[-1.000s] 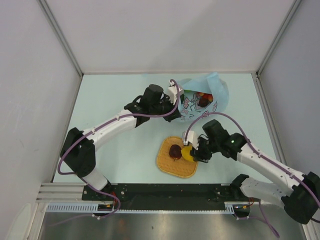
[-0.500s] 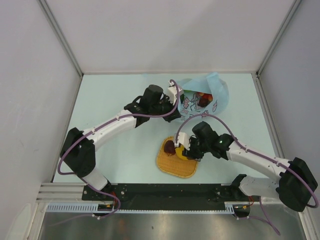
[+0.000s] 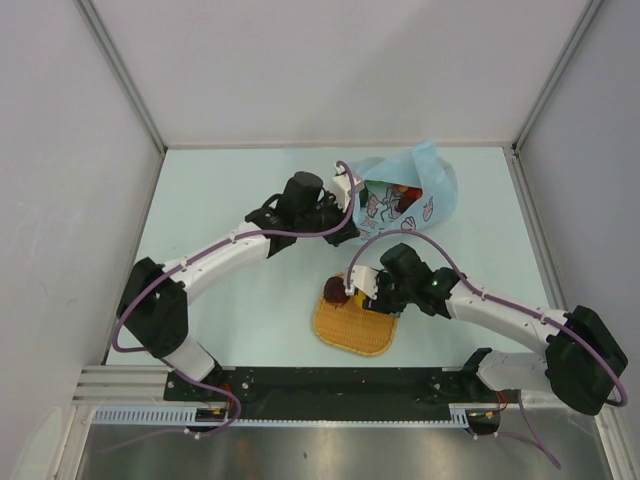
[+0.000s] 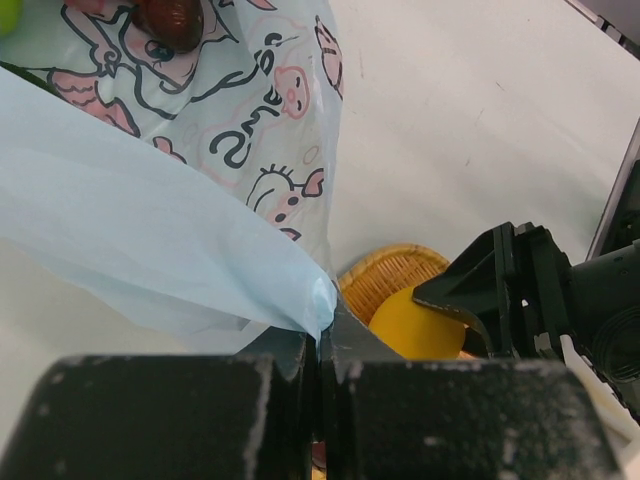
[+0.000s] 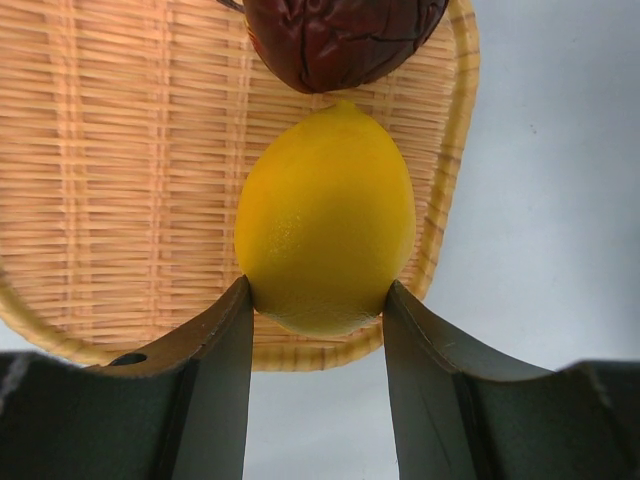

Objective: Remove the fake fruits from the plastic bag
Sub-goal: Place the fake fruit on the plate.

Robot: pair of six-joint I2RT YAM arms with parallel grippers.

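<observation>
The right gripper clamps the lemon over the tray — the plum at 12 o'clock is cropped — while the left gripper pinches the plastic bag's edge.

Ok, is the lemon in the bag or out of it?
Out: the lemon is gripped between the right fingers over the woven tray, beside a plum, apart from the bag.

I see my left gripper pinching the plastic bag edge at bottom centre. The bag fills the upper left; a lemon sits over the woven tray lower right.
</observation>
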